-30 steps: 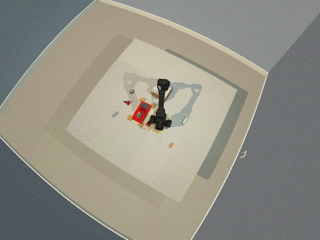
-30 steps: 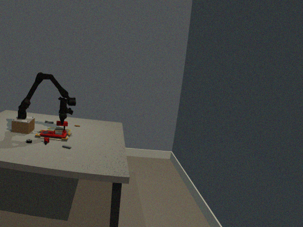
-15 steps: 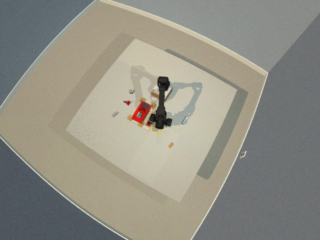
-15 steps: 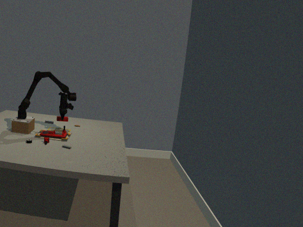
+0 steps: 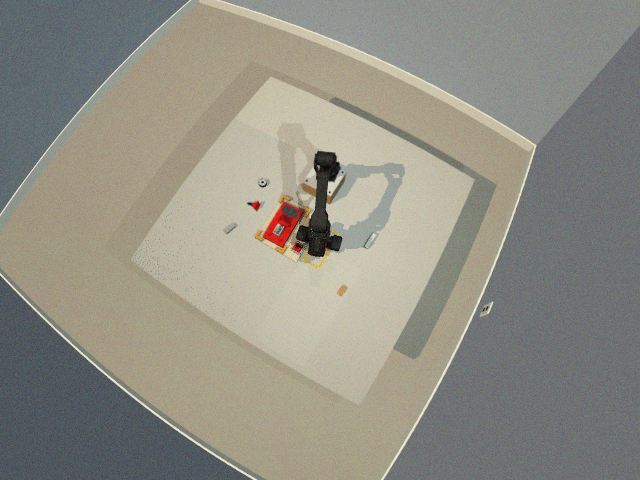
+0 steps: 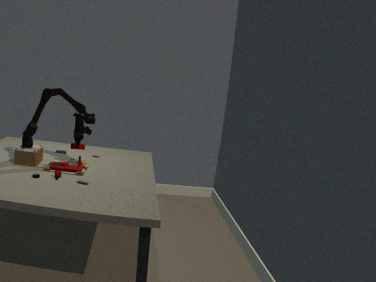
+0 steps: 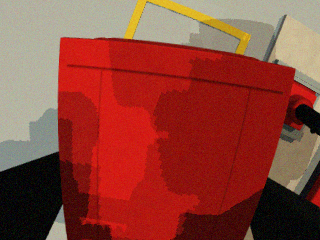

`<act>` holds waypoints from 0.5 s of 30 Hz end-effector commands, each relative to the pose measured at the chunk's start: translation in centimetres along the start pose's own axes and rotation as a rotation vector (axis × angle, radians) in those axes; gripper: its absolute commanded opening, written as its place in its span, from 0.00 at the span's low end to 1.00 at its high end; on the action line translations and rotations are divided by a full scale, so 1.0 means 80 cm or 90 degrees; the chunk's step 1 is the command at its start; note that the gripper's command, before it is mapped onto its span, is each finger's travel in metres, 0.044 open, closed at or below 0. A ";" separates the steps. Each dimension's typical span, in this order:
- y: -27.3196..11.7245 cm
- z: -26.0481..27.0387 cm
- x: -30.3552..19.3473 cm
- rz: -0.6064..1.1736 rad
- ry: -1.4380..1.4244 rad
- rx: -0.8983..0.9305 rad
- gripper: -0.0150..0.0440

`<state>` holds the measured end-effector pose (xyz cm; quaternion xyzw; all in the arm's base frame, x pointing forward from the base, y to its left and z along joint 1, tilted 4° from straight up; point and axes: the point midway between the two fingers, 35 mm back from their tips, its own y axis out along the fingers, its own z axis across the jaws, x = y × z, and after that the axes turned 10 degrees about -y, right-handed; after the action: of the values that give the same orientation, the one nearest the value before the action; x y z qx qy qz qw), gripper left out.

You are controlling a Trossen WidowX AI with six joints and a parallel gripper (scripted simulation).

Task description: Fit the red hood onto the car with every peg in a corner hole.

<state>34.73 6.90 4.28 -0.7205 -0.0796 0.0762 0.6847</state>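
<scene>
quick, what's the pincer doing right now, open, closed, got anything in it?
Pincer: closed on the red hood, holding it up off the table.

Pale tbl (image 5: 310,330) (image 6: 121,185) — grey walls (image 5: 578,232) (image 6: 136,60), prob. tan floor (image 5: 155,320) (image 6: 182,230).

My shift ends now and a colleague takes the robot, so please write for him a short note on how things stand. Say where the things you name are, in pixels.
Gripper (image 5: 316,250) (image 6: 77,147): shut on the hood (image 6: 73,146) (image 7: 130,150), holding it up above the table (image 5: 310,320) (image 6: 121,182).
Car chassis (image 5: 295,221) (image 6: 57,167): in the jig (image 5: 281,250) (image 6: 80,172), beside the raised hood, deck uncovered.
Done: hood picked up.
Left: bring it over the chassis, fit the holes on the pegs, seat it flat, let go, move away touching nothing.
</scene>
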 end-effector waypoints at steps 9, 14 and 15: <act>-0.002 -0.050 -0.007 -0.005 0.022 0.007 0.25; -0.003 -0.073 -0.011 -0.006 0.036 0.005 0.25; -0.003 -0.077 -0.012 -0.007 0.041 0.005 0.25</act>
<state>35.07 1.53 4.69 -0.7201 -0.0614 0.0548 0.6889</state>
